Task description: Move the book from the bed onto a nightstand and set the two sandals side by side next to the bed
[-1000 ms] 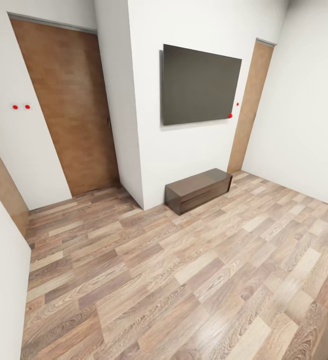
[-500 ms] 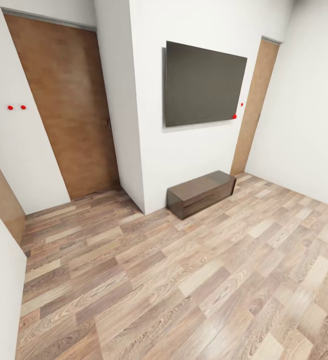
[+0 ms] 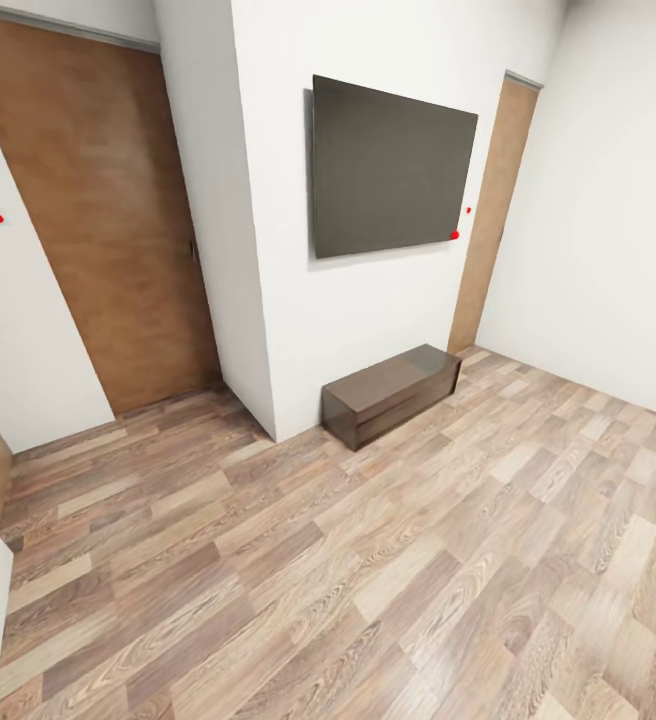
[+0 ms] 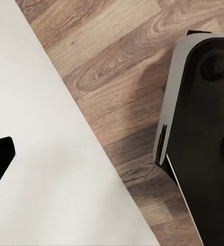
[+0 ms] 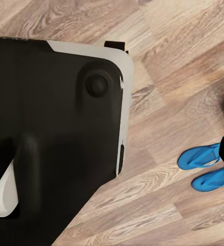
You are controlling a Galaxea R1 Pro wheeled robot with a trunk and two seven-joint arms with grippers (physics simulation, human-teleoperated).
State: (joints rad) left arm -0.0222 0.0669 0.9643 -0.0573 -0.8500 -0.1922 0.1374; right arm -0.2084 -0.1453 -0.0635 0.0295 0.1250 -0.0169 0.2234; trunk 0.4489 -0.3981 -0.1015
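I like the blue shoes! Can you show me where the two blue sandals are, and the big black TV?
upper sandal (image 5: 200, 157), right wrist view, middle of its blue sole.
lower sandal (image 5: 212, 179), right wrist view, middle of its sole.
TV (image 3: 390, 168), head view, centre of the dark screen.

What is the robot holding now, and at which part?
It cannot be told: neither wrist view shows the fingers clearly. The two blue sandals lie on the wood floor, unheld.

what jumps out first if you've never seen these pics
In the head view, the big dark wall screen hangs above a low dark wooden bench on the plank floor. In the right wrist view, two bright blue sandals lie side by side on the floor.
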